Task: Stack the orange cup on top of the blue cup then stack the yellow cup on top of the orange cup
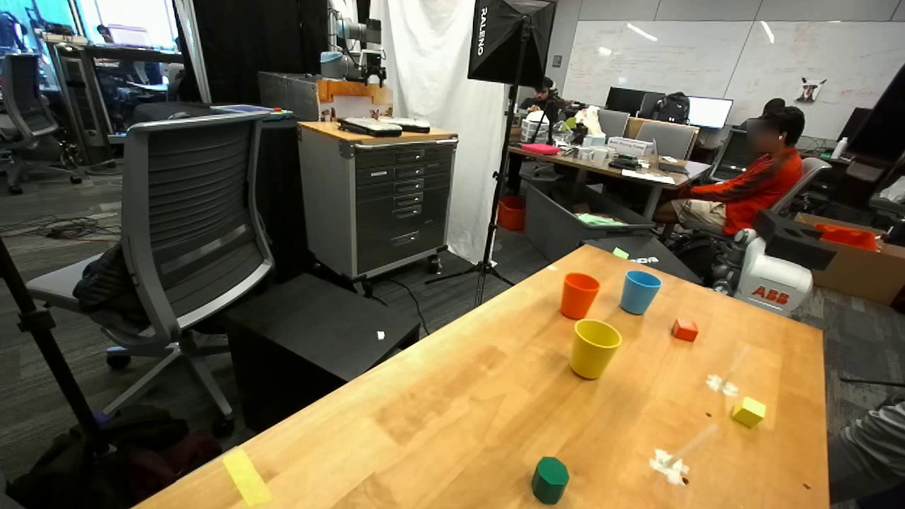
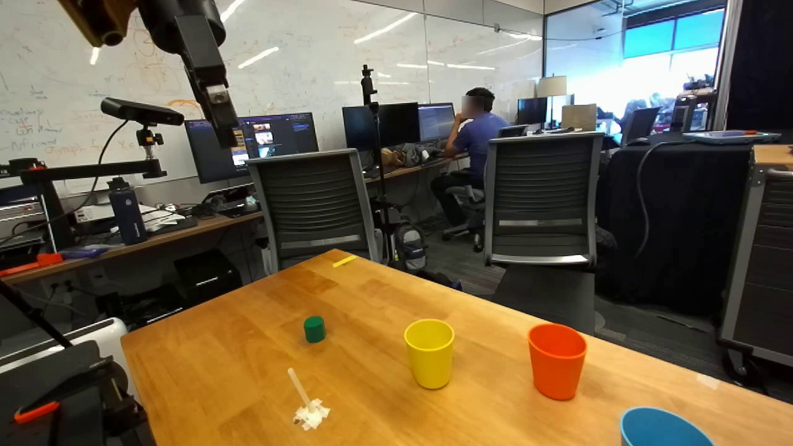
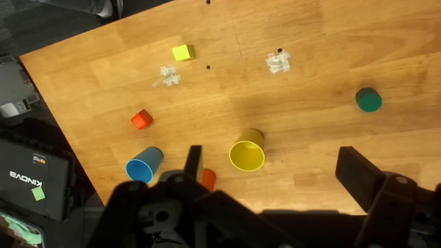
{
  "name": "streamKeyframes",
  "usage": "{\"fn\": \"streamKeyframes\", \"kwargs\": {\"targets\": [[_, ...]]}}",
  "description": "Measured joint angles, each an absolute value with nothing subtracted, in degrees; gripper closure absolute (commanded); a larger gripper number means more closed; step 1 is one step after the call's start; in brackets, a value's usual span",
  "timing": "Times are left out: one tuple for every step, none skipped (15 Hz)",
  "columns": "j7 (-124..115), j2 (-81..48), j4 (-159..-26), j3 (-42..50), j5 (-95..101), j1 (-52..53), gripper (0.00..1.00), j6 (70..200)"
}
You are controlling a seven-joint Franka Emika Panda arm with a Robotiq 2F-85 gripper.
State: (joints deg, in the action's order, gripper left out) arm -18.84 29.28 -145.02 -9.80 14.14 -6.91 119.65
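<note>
In the wrist view, the gripper (image 3: pixel 270 162) is framed along the bottom edge, its 2 fingers (image 3: pixel 360 177) spread wide apart, with the yellow cup (image 3: pixel 247 156) shown in the space between them, slightly below and right of the frame's centre. In an exterior view, a dark finger (image 2: pixel 214 99) is pictured at the upper left, held well above the wooden table (image 2: pixel 248 371). All 3 cups are stood upright on the table, apart from each other. In the wrist view, the orange cup (image 3: pixel 208 179) is shown to the lower left of the yellow cup, partly hidden by the gripper, and the blue cup (image 3: pixel 144 165) is placed farther left. In an exterior view, the blue cup (image 2: pixel 663 428) is cut off by the bottom edge at the lower right, with the orange cup to its upper left and the yellow cup farther left. In the wrist view, a small red block (image 3: pixel 141 119) is set above the blue cup, a small yellow block (image 3: pixel 183 52) is set at the upper left near 1 of 2 patches of white tape (image 3: pixel 171 79), and a dark-green cylinder (image 3: pixel 368 100) is placed at the right. In an exterior view, a strip of yellow tape (image 1: pixel 247 477) is stuck to the table at the lower left.
</note>
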Motion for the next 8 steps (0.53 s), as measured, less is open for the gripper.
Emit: {"fn": "streamKeyframes", "kwargs": {"targets": [[-18.8, 29.3, -145.0, -9.8, 14.1, -6.9, 0.0, 119.6], [-18.8, 29.3, -145.0, -9.8, 14.1, -6.9, 0.0, 119.6], [-18.8, 29.2, -145.0, -9.7, 14.1, -6.8, 0.0, 119.6], [-18.9, 29.2, -145.1, -9.6, 14.2, -6.7, 0.0, 119.6], [-18.9, 29.1, -145.1, -9.6, 14.2, -6.7, 0.0, 119.6], [-18.9, 28.9, -145.1, -9.5, 14.6, -6.7, 0.0, 119.7], [-19.0, 28.8, -145.0, -9.3, 15.1, -6.8, 0.0, 119.7], [-19.2, 28.5, -144.9, -8.9, 15.8, -7.1, 0.0, 119.7]]}}
